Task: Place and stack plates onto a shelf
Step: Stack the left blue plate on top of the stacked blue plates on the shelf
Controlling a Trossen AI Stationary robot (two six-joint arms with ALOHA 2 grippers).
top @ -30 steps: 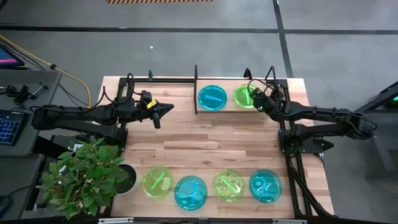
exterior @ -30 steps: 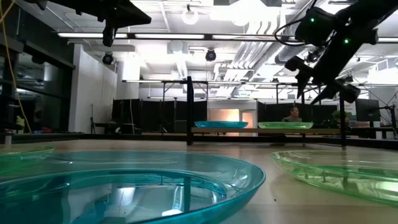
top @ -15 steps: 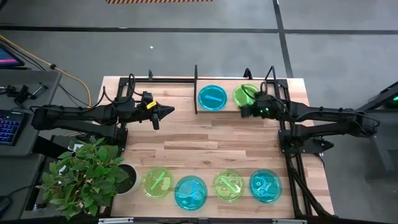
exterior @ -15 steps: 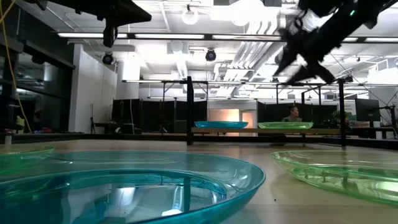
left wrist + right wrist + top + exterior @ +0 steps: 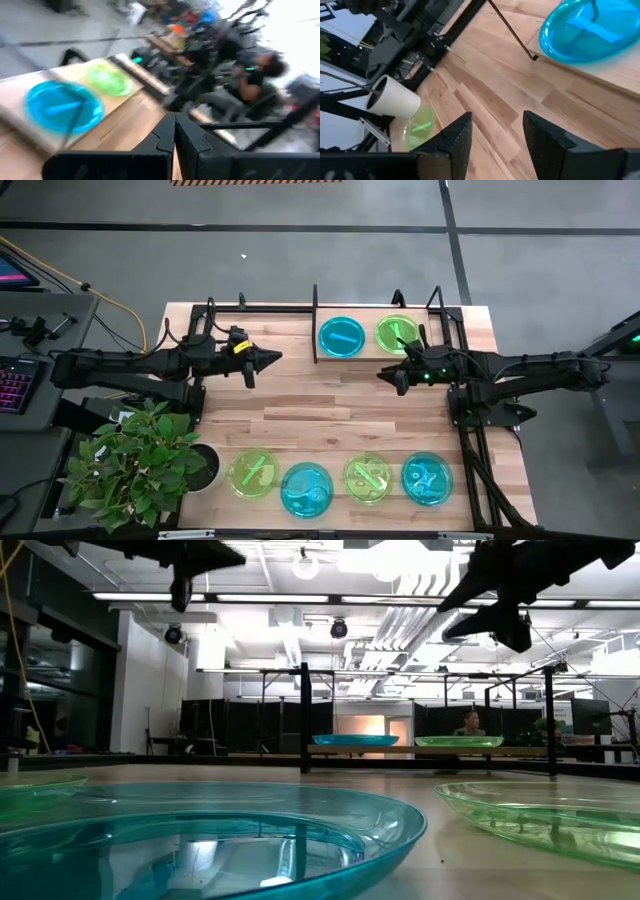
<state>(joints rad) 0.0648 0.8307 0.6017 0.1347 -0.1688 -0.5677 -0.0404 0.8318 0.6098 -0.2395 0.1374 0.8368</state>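
Seen on the shelf [image 5: 318,330] at the desk's [image 5: 330,405] far edge: one cyan plate [image 5: 342,337] and, just beside it, one green plate [image 5: 395,333], both flat on the shelf's board. Lined up along the edge opposite the shelf: green plate [image 5: 252,473], cyan plate [image 5: 306,489], green plate [image 5: 367,478], cyan plate [image 5: 428,478]. Right gripper [image 5: 388,373] raised above the desk just in front of the shelf, fingers [image 5: 457,137] parted with a clear gap, holding nothing. Left gripper [image 5: 272,358] also raised, to the side of the shelf away from the green plate, fingers [image 5: 165,136] pressed together, empty. Potted plant [image 5: 140,458] beside the near row, far from the shelf.
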